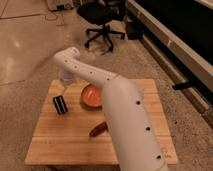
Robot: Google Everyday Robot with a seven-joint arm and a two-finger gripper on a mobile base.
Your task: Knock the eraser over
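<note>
The eraser [60, 104], a small black block with a pale stripe, stands on the left part of the wooden table [60, 142]. My white arm reaches from the lower right up to the far left of the table. My gripper [66, 78] hangs down from the wrist over the table's far left edge. It is just behind and above the eraser and apart from it.
An orange bowl [91, 95] sits right of the eraser, partly behind my arm. A dark red oblong object [98, 129] lies nearer the front, by my arm. A black office chair [102, 20] stands on the floor behind. A dark counter [175, 35] runs along the right.
</note>
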